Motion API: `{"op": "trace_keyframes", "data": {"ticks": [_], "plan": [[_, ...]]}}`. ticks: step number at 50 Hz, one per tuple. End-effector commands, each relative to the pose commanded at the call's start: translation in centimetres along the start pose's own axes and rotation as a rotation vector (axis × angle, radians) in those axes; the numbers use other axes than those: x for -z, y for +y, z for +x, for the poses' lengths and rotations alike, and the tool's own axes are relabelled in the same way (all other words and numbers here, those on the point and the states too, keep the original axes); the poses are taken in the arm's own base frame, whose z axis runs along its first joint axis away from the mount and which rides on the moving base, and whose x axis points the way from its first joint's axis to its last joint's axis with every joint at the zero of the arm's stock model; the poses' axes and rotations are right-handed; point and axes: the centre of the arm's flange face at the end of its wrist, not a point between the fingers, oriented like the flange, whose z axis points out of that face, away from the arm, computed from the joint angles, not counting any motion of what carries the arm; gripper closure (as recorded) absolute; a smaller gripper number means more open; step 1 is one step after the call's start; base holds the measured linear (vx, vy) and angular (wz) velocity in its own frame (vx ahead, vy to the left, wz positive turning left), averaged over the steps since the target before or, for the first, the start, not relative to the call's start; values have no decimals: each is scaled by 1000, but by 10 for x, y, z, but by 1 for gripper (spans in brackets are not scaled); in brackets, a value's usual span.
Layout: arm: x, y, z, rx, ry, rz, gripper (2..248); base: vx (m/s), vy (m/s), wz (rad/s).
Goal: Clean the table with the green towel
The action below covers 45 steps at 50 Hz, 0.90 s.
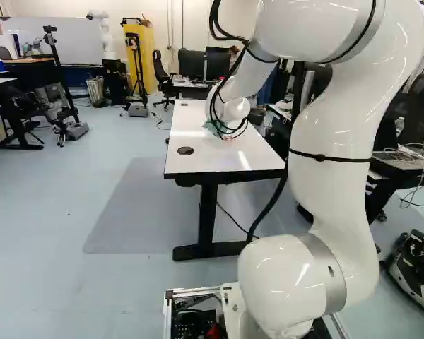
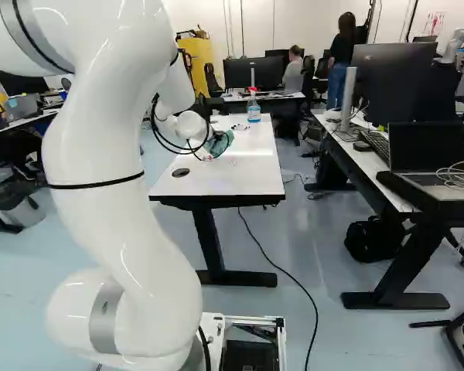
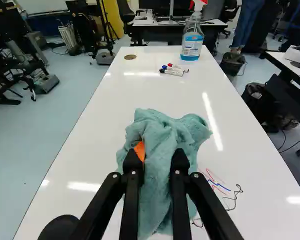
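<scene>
At the arm's far end, low over the white table point(image 2: 251, 174), my gripper point(image 2: 204, 153) shows beside the green towel point(image 2: 220, 143) in the right base view; its fingertips are hard to make out there. The wrist view has the gripper point(image 3: 157, 162) shut on the bunched green towel point(image 3: 162, 132), cloth squeezed between both fingers and spreading out ahead of them. An orange pad shows at one finger. Red, blue and black scribbles point(image 3: 221, 188) mark the tabletop right beside the towel, and some black line runs close to its edge. Whether marks lie under the cloth is hidden.
A spray bottle point(image 3: 192, 42) with blue liquid stands near the table's far end, and several markers point(image 3: 174, 70) lie before it. Round grommets point(image 1: 186, 150) sit in the tabletop. A desk with a laptop point(image 2: 433, 154) stands to the right. Another robot point(image 1: 104, 35) stands far back.
</scene>
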Motion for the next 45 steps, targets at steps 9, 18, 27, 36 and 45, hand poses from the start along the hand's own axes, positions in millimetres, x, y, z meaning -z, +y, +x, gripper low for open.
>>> {"op": "trace_keyframes", "data": {"ticks": [9,18,27,36,45], "plan": [[-6,2,-7,-1,4,-3,187,0,0,0],[-11,2,-16,-1,-13,-4,187,0,0,0],[-16,2,-25,-1,-31,-4,187,0,0,0],[-22,2,-34,-1,-49,-4,187,0,0,0],[-24,3,-36,-1,-52,-4,187,0,0,0]]}}
